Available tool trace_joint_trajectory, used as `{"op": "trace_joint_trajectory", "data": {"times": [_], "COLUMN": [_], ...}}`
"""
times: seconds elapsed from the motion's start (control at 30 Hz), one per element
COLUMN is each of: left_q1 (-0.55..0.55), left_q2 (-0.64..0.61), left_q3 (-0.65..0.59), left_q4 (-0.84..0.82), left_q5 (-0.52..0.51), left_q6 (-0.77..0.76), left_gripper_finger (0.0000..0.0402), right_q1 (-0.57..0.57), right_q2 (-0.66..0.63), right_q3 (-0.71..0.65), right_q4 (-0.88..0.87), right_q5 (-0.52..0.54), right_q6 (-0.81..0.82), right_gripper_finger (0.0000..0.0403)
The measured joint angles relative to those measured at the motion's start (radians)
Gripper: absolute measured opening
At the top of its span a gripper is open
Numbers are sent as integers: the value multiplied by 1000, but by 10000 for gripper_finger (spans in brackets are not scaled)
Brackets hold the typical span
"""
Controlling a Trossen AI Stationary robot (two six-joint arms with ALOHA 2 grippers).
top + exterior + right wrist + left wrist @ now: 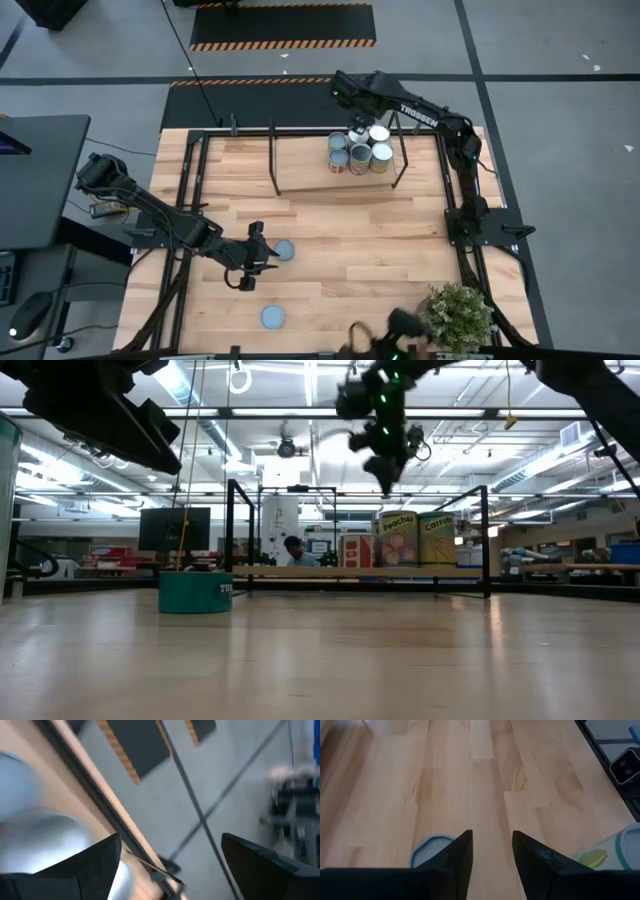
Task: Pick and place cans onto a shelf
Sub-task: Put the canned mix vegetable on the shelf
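The shelf (300, 165) stands at the table's far middle. Several cans (362, 155) stand on its right part and show in the low view (397, 540) with picture labels. My right gripper (357, 128) is open above these cans, whose silvery tops (35, 835) show beside one finger. It holds nothing. Two blue-grey-topped cans stand on the tabletop, one (284, 250) beside my left gripper (260, 262) and one (272, 317) nearer the front edge. My left gripper (492, 855) is open and empty, well above bare wood, with a can (427, 851) just outside one finger.
A bushy green potted plant (460, 315) stands at the near right corner. Black frame rails (195, 190) run along the table's left and right sides. A teal-sided can (195, 592) stands alone in the low view. Bare wood lies between the shelf and the loose cans.
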Motion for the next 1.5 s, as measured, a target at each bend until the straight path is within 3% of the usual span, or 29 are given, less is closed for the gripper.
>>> {"op": "trace_joint_trajectory", "data": {"times": [0.4,0.57,0.73,0.8,0.97,1.07,1.2,1.33,1.5], "left_q1": [0,0,0,0,-52,-102,-164,-216,-242], "left_q2": [7,8,8,8,8,8,8,8,8], "left_q3": [0,0,0,0,0,0,0,0,0], "left_q4": [-86,-88,-88,-88,-56,-14,7,30,46], "left_q5": [66,65,74,120,366,420,397,265,145], "left_q6": [-80,-80,-80,-77,-28,-55,-102,-139,-214], "left_gripper_finger": [144,144,144,144,144,144,144,149,194], "right_q1": [374,490,571,600,664,689,708,722,740], "right_q2": [-1,-1,-1,-2,0,-1,-2,-1,-1], "right_q3": [43,33,-65,-119,-231,-285,-337,-392,-447], "right_q4": [131,204,280,344,458,490,527,591,622], "right_q5": [-263,-300,-320,-320,-322,-308,-278,-277,-265], "right_q6": [-24,6,13,14,3,8,35,47,42], "right_gripper_finger": [350,350,350,350,350,350,350,350,350]}}
